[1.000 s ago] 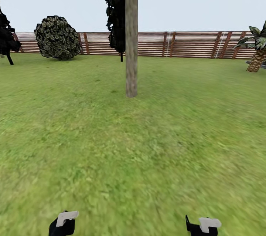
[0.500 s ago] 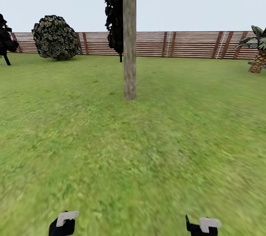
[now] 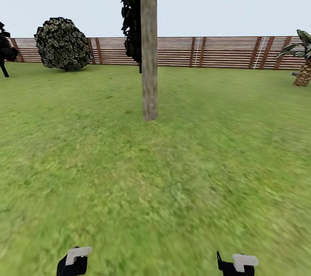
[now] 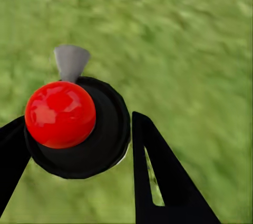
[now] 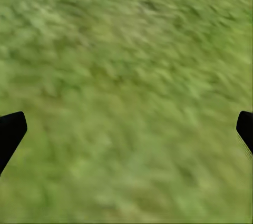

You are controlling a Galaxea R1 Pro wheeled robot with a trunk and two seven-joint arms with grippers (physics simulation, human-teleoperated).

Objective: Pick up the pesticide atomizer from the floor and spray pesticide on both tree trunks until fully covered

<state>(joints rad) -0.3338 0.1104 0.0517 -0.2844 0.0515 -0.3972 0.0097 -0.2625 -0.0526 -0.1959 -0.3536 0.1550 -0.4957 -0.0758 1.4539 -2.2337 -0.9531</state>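
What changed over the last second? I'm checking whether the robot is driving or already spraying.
The whole head view shifted: the tree trunk and round bush slid left and the trunk's base sits lower, so the camera moved closer, not the things. The left gripper stays shut on the atomizer; the right gripper stays open over grass.

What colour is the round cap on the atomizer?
Glossy red cap on a black atomizer, best in the left wrist view.

Two black arm ends are seen low in the head view, the left gripper point(image 3: 72, 263) and the right gripper point(image 3: 235, 264), each capped by a pale grey-white plate. The fingers point(image 4: 158, 176) are rendered as flat, matte black wedges, one pierced by a narrow slot.
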